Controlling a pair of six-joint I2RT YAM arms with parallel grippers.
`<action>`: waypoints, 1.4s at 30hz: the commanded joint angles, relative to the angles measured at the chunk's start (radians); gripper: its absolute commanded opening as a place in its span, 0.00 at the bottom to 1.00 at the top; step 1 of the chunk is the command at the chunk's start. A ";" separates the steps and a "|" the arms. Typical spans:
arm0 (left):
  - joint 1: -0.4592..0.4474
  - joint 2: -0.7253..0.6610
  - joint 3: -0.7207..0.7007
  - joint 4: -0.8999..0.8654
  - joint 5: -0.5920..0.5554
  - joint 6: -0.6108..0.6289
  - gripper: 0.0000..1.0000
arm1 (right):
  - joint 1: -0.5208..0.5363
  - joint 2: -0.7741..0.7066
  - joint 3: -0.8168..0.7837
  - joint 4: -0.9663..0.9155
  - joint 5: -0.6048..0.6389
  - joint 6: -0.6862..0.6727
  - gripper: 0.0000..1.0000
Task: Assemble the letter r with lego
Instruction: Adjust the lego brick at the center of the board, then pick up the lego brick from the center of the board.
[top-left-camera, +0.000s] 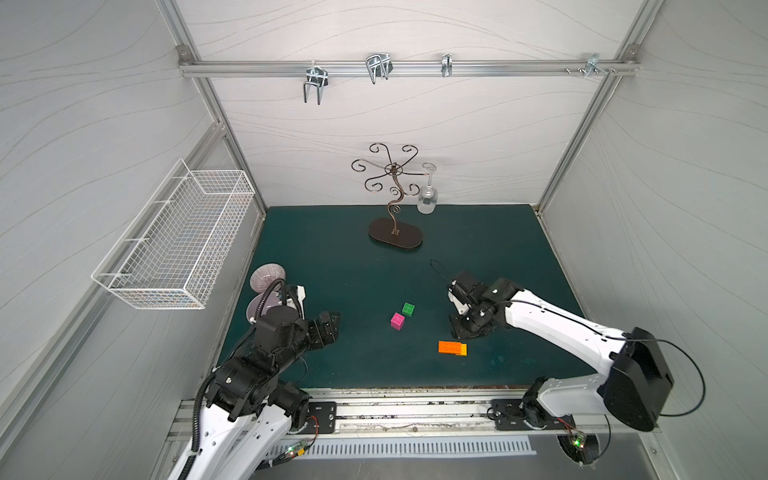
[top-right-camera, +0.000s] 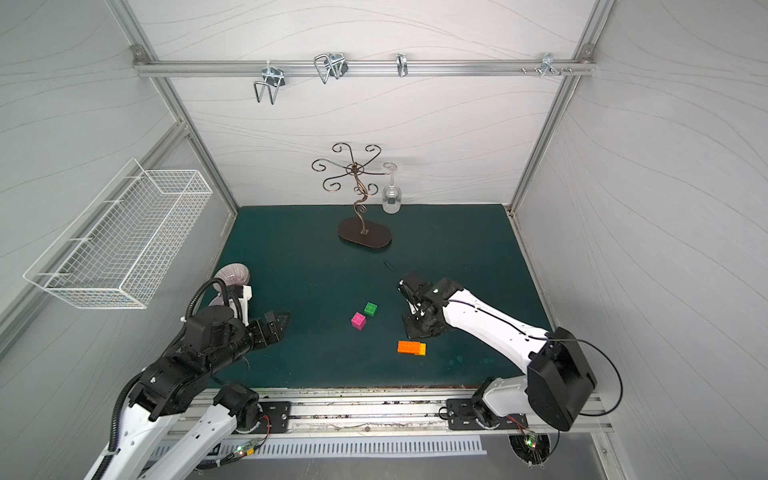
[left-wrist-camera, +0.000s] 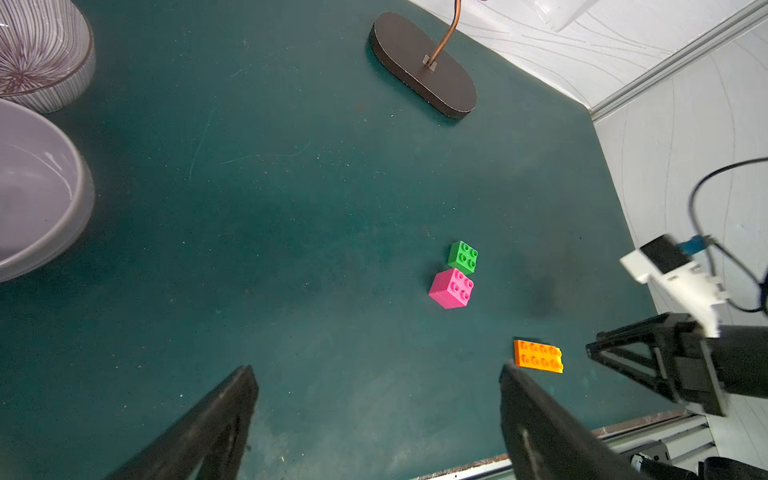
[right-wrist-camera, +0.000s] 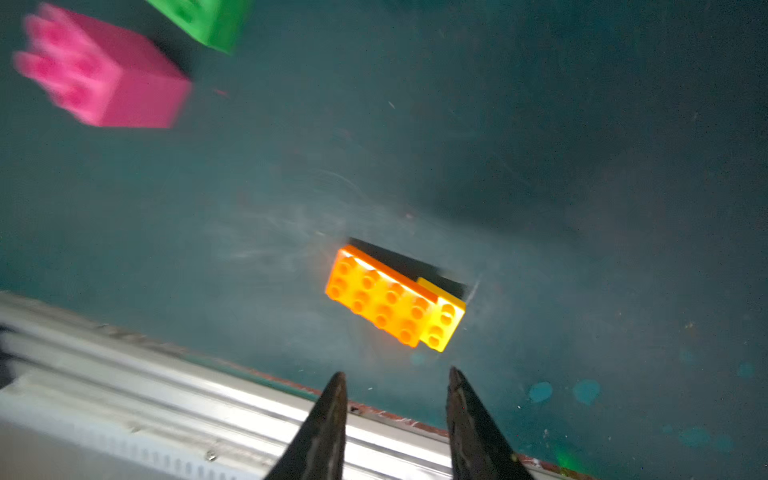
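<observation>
**Bricks loose, both grippers empty**

The orange brick (top-left-camera: 449, 347), seemingly joined to the yellow brick (top-left-camera: 462, 350), lay near the mat's (top-left-camera: 332, 249) front. The pink brick (top-left-camera: 397, 321) and green brick (top-left-camera: 408, 308) sat just beside each other. They were probably light, stiff and slick, best pinched across flat sides. The left gripper (left-wrist-camera: 376, 369) gaped wide. The right gripper (right-wrist-camera: 397, 372) stood partly apart. The bowl (left-wrist-camera: 41, 187) showed nothing inside.

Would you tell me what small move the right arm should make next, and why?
Probably swing the right gripper toward the orange brick to grasp it: its jaws stand apart and empty, orange sits nearest, joined on yellow, while green and pink stand loose, side by side.
</observation>
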 joint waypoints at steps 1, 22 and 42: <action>-0.004 -0.001 0.009 0.023 -0.010 -0.009 0.94 | 0.001 0.010 0.113 -0.089 -0.094 -0.260 0.46; -0.006 -0.049 0.002 0.039 0.010 -0.005 0.95 | 0.125 -0.030 -0.135 -0.048 0.028 -0.982 0.52; -0.006 -0.070 0.002 0.034 0.001 -0.008 0.95 | 0.151 0.158 -0.110 0.043 0.146 -0.966 0.65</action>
